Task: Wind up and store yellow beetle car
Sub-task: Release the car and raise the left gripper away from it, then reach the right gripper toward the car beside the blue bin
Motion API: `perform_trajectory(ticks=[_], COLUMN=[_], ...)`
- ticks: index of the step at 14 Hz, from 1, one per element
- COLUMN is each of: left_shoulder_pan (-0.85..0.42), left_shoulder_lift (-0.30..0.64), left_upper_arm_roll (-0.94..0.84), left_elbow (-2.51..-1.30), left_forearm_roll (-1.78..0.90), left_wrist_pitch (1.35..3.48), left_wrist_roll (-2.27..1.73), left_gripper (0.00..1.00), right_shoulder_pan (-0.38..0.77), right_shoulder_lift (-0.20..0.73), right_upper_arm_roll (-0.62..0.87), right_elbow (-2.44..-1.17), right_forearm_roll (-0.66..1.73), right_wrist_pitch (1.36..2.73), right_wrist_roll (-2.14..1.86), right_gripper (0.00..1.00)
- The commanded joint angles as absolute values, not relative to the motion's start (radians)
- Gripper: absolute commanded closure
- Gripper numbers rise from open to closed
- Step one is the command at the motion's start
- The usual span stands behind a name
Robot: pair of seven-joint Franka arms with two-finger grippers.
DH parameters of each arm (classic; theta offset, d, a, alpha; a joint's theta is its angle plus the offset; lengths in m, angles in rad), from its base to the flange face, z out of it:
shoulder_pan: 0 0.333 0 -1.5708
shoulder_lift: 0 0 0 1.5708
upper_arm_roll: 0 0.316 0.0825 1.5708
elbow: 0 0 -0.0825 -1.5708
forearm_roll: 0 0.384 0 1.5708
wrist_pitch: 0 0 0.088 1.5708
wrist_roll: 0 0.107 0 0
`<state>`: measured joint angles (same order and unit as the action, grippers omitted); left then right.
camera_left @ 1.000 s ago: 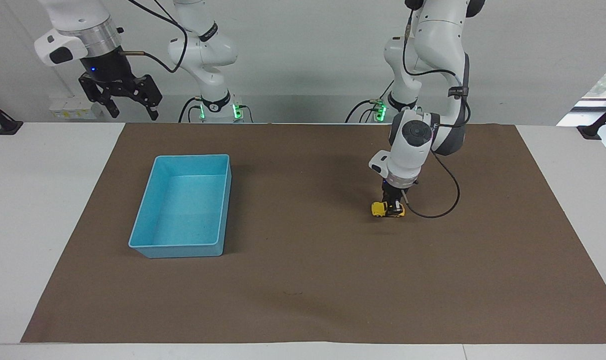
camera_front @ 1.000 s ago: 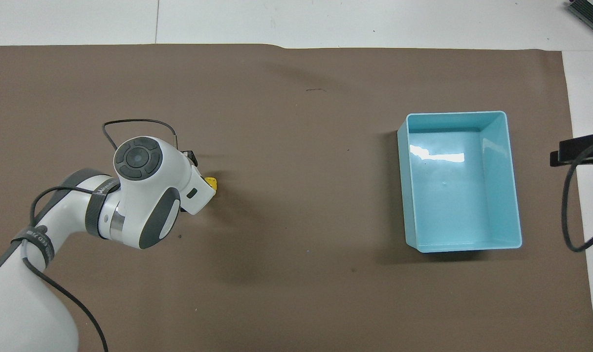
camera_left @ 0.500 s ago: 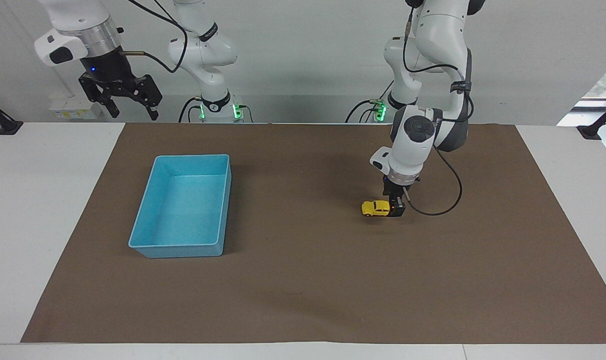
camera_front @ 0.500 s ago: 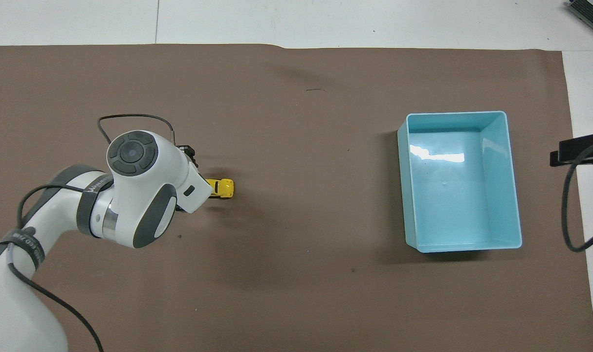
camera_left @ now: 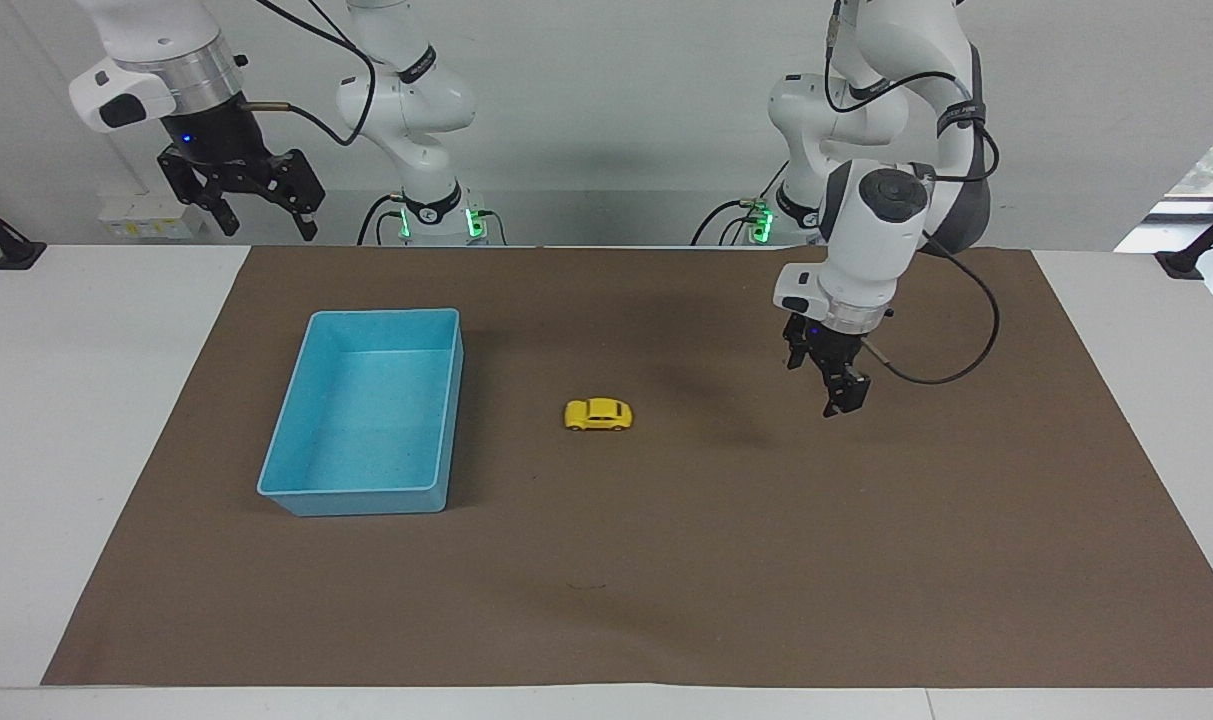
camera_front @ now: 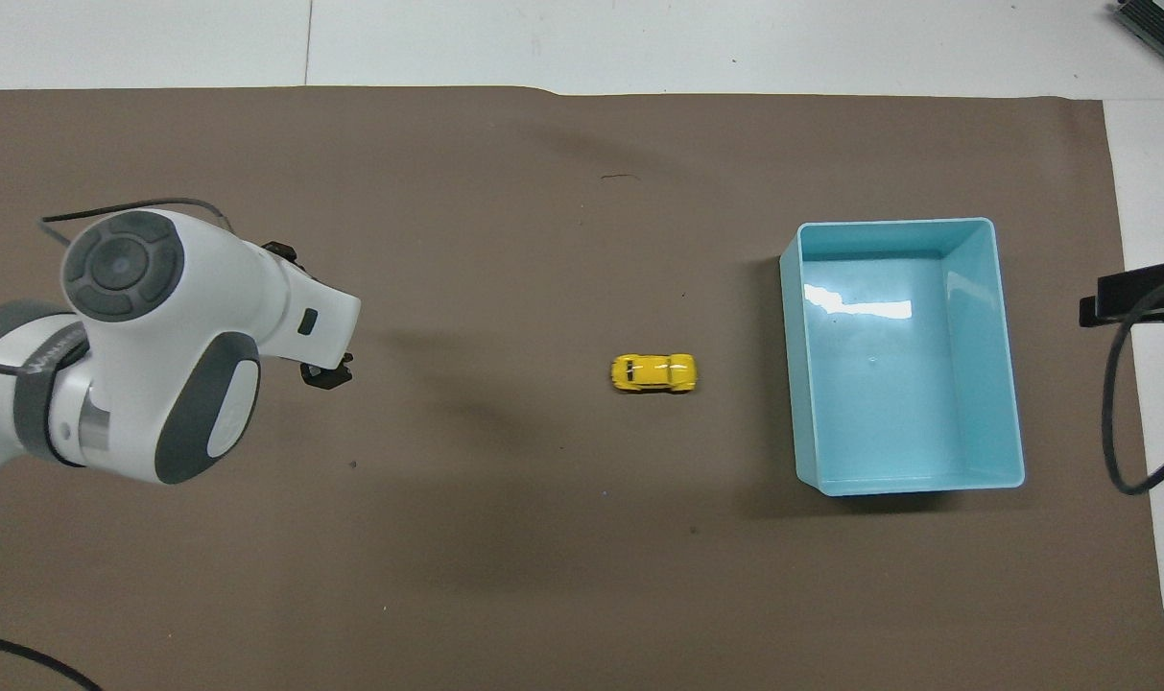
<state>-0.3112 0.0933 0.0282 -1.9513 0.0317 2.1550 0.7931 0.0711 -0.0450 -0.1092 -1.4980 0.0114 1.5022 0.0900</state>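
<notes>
The yellow beetle car (camera_left: 598, 414) stands on its wheels on the brown mat, free of both grippers, between my left gripper and the blue bin (camera_left: 351, 497); it also shows in the overhead view (camera_front: 653, 373), a short way from the bin's wall (camera_front: 800, 384). The bin holds nothing. My left gripper (camera_left: 828, 385) is open, holds nothing, and hangs raised over the mat toward the left arm's end; one fingertip (camera_front: 327, 375) shows under the wrist in the overhead view. My right gripper (camera_left: 241, 200) is open and waits high up beside the right arm's base.
The brown mat (camera_left: 666, 560) covers most of the white table (camera_left: 86, 420). The left arm's black cable (camera_left: 966, 350) loops beside its wrist. A black part and cable of the right arm (camera_front: 1133, 297) show at the overhead view's edge beside the bin.
My left gripper has let go of the car and risen away toward the left arm's end. The car has rolled across the mat toward the blue bin. The right arm has not moved.
</notes>
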Motion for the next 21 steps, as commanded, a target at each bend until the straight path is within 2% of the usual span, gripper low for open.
perform_trajectory(ticks=[1, 8, 14, 21], left_shoulder_pan=[-0.232, -0.095, -0.086, -0.077], left_shoulder_lift=[0.092, 0.081, 0.081, 0.063], left_upper_arm_roll=[0.018, 0.021, 0.029, 0.028], left_elbow=[-1.863, -1.62, -1.451, -1.467], left_forearm_roll=[0.051, -0.004, 0.003, -0.006], left_wrist_pitch=[2.059, 1.757, 1.493, 1.516], left_wrist_roll=[0.572, 0.148, 0.049, 0.048], left_gripper=[0.0, 0.0, 0.0, 0.0], right_shoulder_pan=[0.061, 0.071, 0.096, 0.242], right_shoulder_lift=[-0.061, -0.066, -0.084, -0.11], right_upper_arm_roll=[-0.114, -0.103, -0.1, -0.1], right_elbow=[-1.508, -1.512, -1.54, -1.654], right_forearm_roll=[0.017, 0.023, 0.023, 0.015], right_wrist_pitch=[1.488, 1.491, 1.491, 1.54], right_wrist_roll=[0.061, 0.004, -0.285, -0.82], right_gripper=[0.0, 0.0, 0.0, 0.0])
